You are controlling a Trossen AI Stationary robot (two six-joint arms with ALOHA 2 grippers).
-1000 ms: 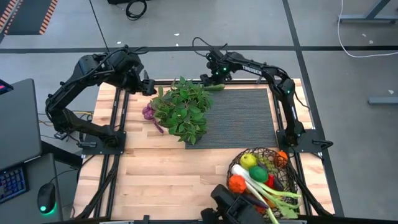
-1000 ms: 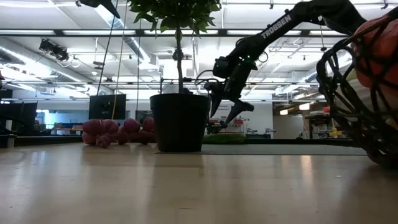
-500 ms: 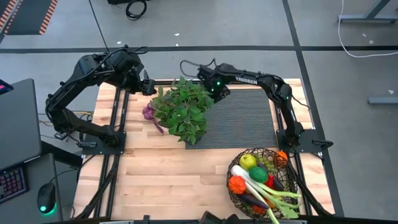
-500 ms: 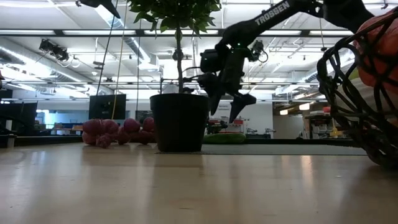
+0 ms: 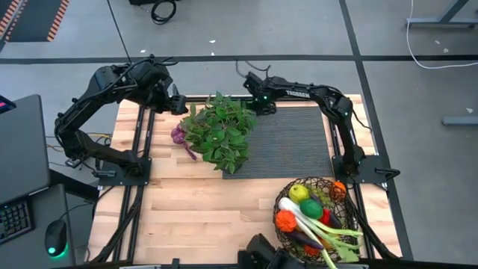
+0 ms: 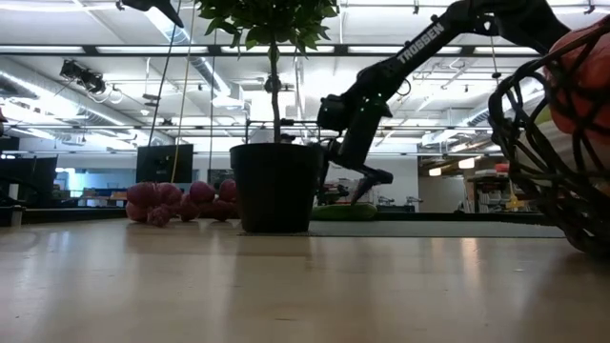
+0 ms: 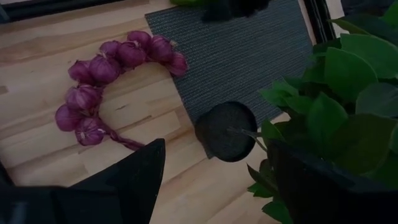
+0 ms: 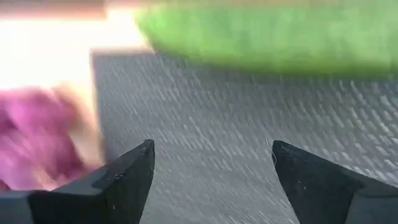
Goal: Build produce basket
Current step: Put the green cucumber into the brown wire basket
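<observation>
A green cucumber (image 6: pixel 344 211) lies on the far edge of the black ribbed mat (image 5: pixel 291 138), next to the potted plant (image 5: pixel 221 131). My right gripper (image 6: pixel 355 189) hangs open just above it, and in the right wrist view the cucumber (image 8: pixel 267 37) lies ahead of the open fingers (image 8: pixel 211 171). Purple onions (image 5: pixel 179 136) rest on the wood to the left of the plant. The brown wire basket (image 5: pixel 317 217) at the near right corner holds several produce pieces. My left gripper (image 5: pixel 179 104) waits open above the far left corner, looking down on the onions (image 7: pixel 112 81).
The plant's black pot (image 6: pixel 276 186) stands close to the left of my right gripper, and its leaves spread over the mat's left end. A computer mouse (image 5: pixel 56 240) and a laptop sit off the table's left. Bare wood (image 5: pixel 202 202) lies between the plant and the basket.
My right gripper swung briefly toward the plant and rose a little. It then came back toward the table's right and dropped lower over the cucumber at the mat's far edge, its wrist turning on the way. The left arm kept still.
</observation>
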